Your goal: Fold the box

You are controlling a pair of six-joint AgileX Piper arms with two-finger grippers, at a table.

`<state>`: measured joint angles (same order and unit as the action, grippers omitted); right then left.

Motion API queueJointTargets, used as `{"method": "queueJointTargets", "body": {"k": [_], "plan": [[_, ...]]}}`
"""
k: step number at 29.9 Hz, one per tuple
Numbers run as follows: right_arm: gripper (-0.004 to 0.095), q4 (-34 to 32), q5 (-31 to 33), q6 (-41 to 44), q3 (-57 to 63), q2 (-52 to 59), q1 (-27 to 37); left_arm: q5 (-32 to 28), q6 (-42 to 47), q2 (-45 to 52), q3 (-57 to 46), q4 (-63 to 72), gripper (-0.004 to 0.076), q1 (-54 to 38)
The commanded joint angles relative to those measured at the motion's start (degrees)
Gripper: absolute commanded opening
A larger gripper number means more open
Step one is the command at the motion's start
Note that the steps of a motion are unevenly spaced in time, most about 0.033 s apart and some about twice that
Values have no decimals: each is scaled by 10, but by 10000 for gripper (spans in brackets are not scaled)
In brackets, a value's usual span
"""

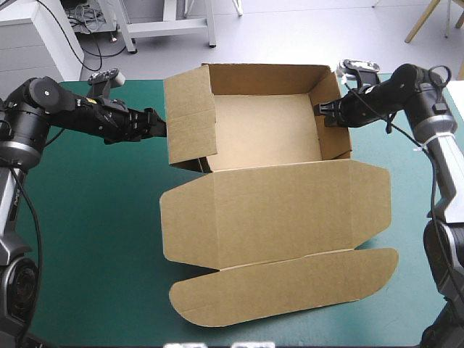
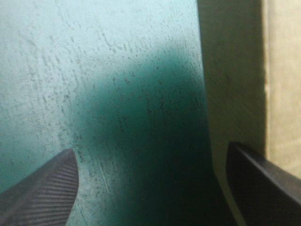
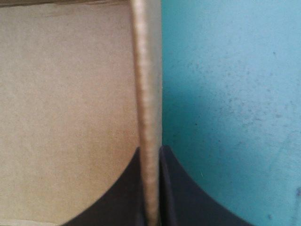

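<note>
The brown box (image 1: 264,123) stands as an open tray at the far middle of the table, walls raised. Its lid (image 1: 275,210) lies flat toward the front, ending in a rounded flap (image 1: 290,290). My left gripper (image 1: 161,127) is open just outside the left wall (image 1: 190,119). In the left wrist view that gripper (image 2: 150,188) hangs over the teal-green cover, one finger (image 2: 263,188) against the wall (image 2: 230,94). My right gripper (image 1: 324,112) is shut on the right wall (image 1: 335,119). The right wrist view shows this gripper (image 3: 151,188) pinching the wall's edge (image 3: 148,94).
Teal-green cover (image 1: 94,217) shows to the left of the lid, and a narrower strip (image 1: 413,239) to its right. The rounded flap reaches close to the table's front edge.
</note>
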<state>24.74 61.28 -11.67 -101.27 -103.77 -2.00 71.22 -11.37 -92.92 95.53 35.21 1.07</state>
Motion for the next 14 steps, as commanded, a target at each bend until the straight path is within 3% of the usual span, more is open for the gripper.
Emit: {"method": "queueJointTargets", "body": {"k": [1,6,14], "plan": [[-19,36,-83,25,28,34,-22,23,-7,24,12,43,608,3],[-19,61,-152,33,94,34,-49,23,-13,24,12,71,608,3],[-19,189,-225,-16,150,34,-96,29,-25,24,12,98,608,3]]}}
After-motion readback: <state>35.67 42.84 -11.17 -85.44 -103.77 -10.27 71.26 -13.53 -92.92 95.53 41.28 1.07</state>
